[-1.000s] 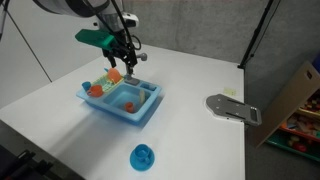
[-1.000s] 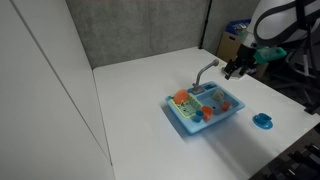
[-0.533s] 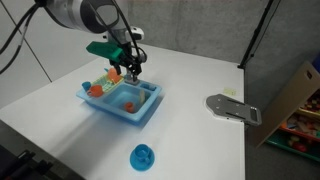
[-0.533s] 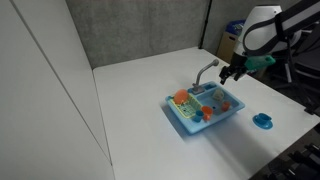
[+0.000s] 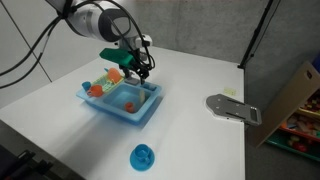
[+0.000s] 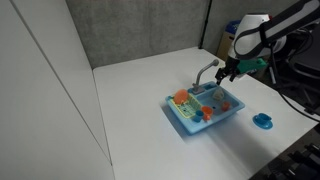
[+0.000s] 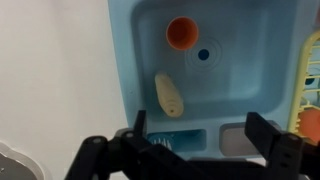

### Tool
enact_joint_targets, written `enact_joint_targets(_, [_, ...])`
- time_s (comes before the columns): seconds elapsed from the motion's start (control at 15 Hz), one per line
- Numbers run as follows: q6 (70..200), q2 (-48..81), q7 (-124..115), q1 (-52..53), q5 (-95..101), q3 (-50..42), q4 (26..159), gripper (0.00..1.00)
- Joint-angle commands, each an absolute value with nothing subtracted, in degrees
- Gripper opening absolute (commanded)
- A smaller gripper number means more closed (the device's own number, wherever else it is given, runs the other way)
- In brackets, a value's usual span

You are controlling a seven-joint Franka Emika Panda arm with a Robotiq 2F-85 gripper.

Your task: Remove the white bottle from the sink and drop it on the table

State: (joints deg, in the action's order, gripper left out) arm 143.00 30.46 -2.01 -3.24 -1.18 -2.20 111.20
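The light-blue toy sink stands on the white table and shows in both exterior views. In the wrist view the small cream-white bottle lies on its side in the basin, beside an orange cup. My gripper is open and empty, hovering above the sink's edge near the faucet. It also shows in both exterior views. The bottle lies ahead of my fingers, apart from them.
A round blue object lies on the table in front of the sink. A grey flat plate lies further along the table. The sink's side rack holds orange and blue toys. A grey faucet rises at the sink's edge.
My gripper has moved down above the sink's basin and faucet end. The bottle and the sink have not moved.
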Motion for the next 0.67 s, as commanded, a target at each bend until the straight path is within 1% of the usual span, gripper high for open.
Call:
enact_joint_targets(0.0, [142.82, 34.26, -0.67, -3.62, -0.70, -2.51, 107.08, 1.00])
enact_joint_targets(0.2, [142.02, 35.57, -0.54, -3.86, -1.01, -2.49, 105.82, 1.00])
enact_joint_targets(0.27, [142.82, 34.43, -1.92, -3.24, -1.18, -2.64, 107.88, 1.00])
enact_joint_targets(0.6, [142.82, 34.83, -1.94, -3.17, -1.18, -2.64, 107.79, 1.00])
